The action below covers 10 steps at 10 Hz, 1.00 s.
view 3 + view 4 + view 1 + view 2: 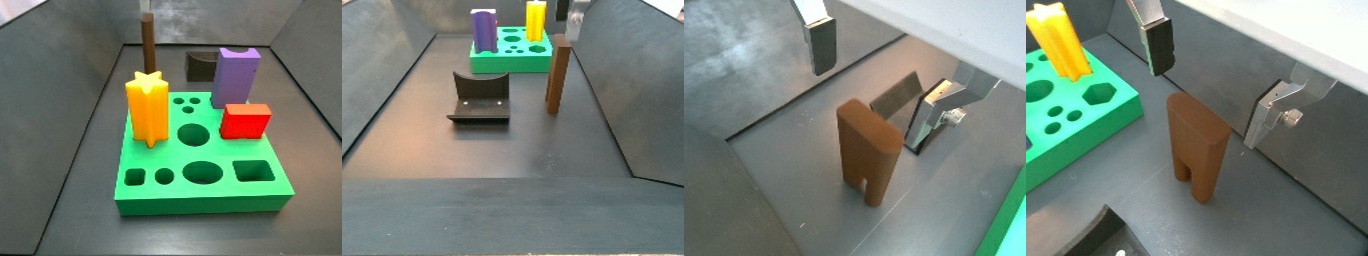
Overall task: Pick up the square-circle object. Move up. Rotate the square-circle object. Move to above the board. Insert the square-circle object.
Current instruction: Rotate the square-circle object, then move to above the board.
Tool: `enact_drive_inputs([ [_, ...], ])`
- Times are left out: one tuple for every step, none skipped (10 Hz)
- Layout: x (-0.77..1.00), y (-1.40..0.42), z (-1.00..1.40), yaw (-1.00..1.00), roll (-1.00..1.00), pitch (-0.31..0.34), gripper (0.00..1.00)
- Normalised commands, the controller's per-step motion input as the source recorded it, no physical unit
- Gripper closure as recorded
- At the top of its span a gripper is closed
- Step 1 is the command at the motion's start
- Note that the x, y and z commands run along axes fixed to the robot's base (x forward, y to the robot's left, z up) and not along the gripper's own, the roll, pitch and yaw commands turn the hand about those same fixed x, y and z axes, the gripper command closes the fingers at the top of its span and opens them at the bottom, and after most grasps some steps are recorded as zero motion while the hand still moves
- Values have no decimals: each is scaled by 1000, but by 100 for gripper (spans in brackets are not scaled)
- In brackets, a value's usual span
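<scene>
One square-circle object (1194, 150) is seen, standing upright on its two peg legs on the dark table (502, 150), beside the board (201, 150) and not touching it. One board is counted, bright green, with several round, square and small cut-outs in its top face. Three pieces are carried by it: one yellow star-shaped prism (147, 108), one purple notched block (238, 74) and one red cube (246, 121) (all three upright in the board). The remaining holes visible in a side view are unfilled. One fixture (480, 97) is seen on the table, well apart from the board's near edge.

The gripper (871, 75) is held above the square-circle object, and its jaws are spread wide, gripping nothing: one of the two fingers (1157, 45) is seen on each side of the brown piece, with clear gaps between pads and piece in both wrist views. In a side view the gripper (577, 18) is only partly seen at the frame edge, just over the piece's top.
</scene>
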Motion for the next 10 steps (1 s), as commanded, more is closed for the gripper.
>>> enact_drive_inputs([
  [26,4,-1000,-94,23,6,0],
  [19,6,-1000,-70,22,-13,0],
  [10,7,-793,-57,20,-39,0],
  [4,8,-629,-49,17,-49,0],
  [6,7,-464,-47,14,-51,0],
  [13,8,-253,-44,9,-45,0],
  [0,0,0,-42,5,-43,100],
  [-47,-311,1000,507,-73,-1,100],
  [-51,-309,1000,490,-70,10,100],
  [-55,-277,1000,369,-62,18,100],
])
